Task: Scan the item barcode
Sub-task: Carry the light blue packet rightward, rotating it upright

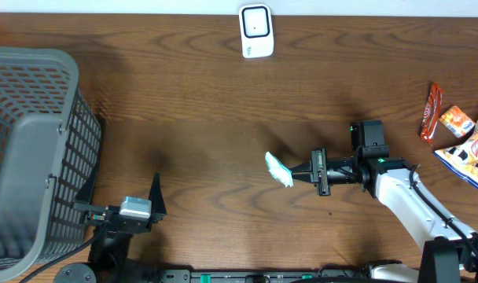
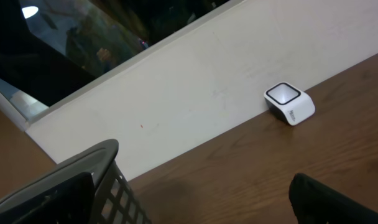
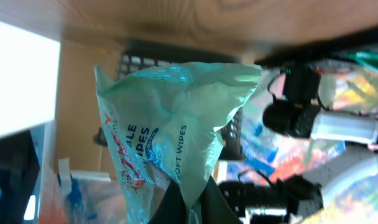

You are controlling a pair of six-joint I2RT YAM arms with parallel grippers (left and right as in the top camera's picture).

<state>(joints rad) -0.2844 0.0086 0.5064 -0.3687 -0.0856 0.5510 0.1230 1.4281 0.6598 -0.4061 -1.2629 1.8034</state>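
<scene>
well, the right fingers [image 1: 300, 170] pinch the wipes packet [image 1: 279, 169] over the mid bench [image 1: 192, 118], and the scanner [image 1: 255, 31] stands well apart at the far wall [image 2: 176, 93]. the left fingers [image 1: 156, 196] are spread wide.

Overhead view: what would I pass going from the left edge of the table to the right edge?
Grey basket → open left gripper → white barcode scanner → soft wipes packet, pinched in the right gripper → red candy bar → snack packets.

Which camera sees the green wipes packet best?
Right wrist view: the crinkly pale green plastic wipes packet fills it, lettering readable. Overhead shows it tiny in the right gripper. Left wrist view misses it.
</scene>
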